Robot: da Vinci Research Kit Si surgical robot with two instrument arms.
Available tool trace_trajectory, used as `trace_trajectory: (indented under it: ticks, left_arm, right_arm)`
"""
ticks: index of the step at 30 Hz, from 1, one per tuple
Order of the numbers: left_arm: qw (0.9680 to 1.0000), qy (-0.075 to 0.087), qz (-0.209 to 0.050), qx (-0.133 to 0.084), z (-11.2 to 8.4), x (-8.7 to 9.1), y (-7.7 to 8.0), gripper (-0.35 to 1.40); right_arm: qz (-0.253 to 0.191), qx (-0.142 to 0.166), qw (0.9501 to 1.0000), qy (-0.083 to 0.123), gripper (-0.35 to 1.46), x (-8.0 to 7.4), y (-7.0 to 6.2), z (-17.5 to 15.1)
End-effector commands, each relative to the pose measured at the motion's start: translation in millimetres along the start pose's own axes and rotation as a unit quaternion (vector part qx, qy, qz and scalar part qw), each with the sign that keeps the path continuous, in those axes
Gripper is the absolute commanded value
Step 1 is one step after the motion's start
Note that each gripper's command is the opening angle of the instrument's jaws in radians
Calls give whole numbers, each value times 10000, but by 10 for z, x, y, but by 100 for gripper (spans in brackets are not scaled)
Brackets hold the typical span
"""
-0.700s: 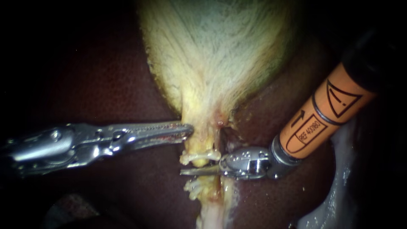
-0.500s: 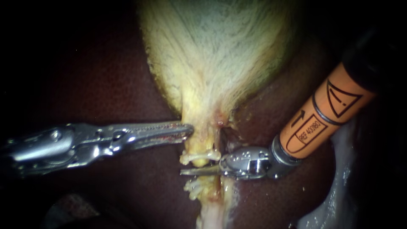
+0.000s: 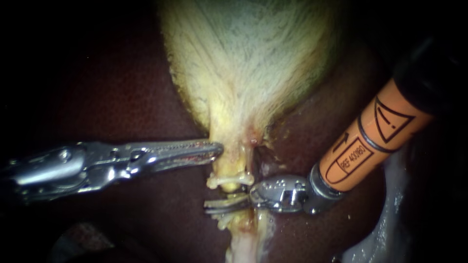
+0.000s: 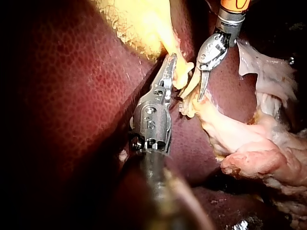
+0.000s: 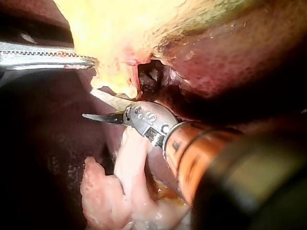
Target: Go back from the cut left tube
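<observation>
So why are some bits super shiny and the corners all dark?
Endoscope view: the light falls on the gallbladder in the middle, the liver goes black towards the corners, and the left instrument glints. Left wrist view: the gallbladder glows brightest, and the liver darkens farther from it. Right wrist view: the right instrument has a shaft that is dark near the camera.

A surgical setting: bare liver (image 3: 122, 97) and gallbladder (image 3: 248, 63), with left instrument (image 3: 219, 148) and right instrument (image 3: 208, 204) at them.

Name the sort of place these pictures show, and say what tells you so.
Likely a surgical practice bench, seen close by endoscope: the left instrument and right instrument work at a tube bearing a clip, below the pale gallbladder, which lies on dark red liver.
</observation>
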State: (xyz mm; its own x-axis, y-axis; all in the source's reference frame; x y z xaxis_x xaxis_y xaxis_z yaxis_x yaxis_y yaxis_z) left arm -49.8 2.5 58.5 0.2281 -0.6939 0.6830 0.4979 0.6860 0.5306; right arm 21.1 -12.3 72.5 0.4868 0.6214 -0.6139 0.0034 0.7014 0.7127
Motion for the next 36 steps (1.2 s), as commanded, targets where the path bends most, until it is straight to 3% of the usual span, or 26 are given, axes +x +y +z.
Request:
trace_trajectory:
  ticks: [1, 7, 11, 18, 22, 25, 30, 36]
  left_arm:
    - [10000, 0, -1, -1, 0, 0, 0, 0]
    - [10000, 0, -1, -1, 0, 0, 0, 0]
    - [10000, 1, 0, 2, 0, 0, 1, 0]
    - [10000, 1, 1, 9, 0, 1, 4, 0]
    - [10000, 1, 1, 10, 1, 2, 5, 0]
    - [10000, 1, 1, 10, 1, 2, 5, 0]
    - [10000, 1, 0, 10, 1, 1, 5, 0]
    - [10000, 1, 0, 8, 2, 2, 5, 0]
  right_arm:
    - [27, -5, 10000, 5, 69, 0, 0, 0]
    - [19, 9, 10000, 1, 73, -2, -2, -3]
    - [-2, 52, 10000, -11, 74, -6, -10, -13]
    - [2, 119, 9999, -22, 68, -5, -26, -59]
    - [60, -33, 10000, 26, 68, 5, -26, -96]
    - [100, -273, 9995, 133, 81, 14, -22, -131]
    - [-263, -606, 9972, 345, 84, 35, -15, -186]
    - [-763, -935, 9915, 479, 101, 50, -10, -214]
